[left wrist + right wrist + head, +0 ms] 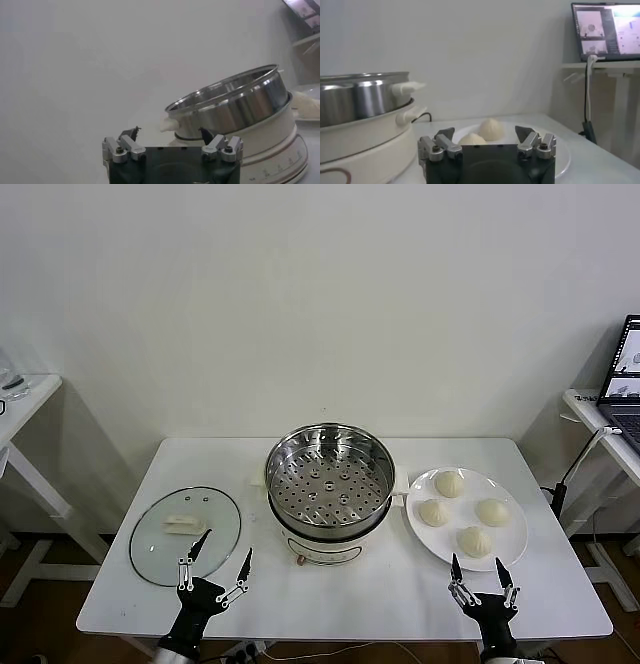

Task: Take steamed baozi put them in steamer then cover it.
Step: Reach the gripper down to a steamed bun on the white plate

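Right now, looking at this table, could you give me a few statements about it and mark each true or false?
1. Four baozi sit on the white plate. True.
2. The steamer already holds a bun. False: its perforated tray is bare.
3. The glass lid covers the steamer. False: it lies flat on the table, on the robot's left.
4. Both the left tool and the right tool are open and hold nothing. True.
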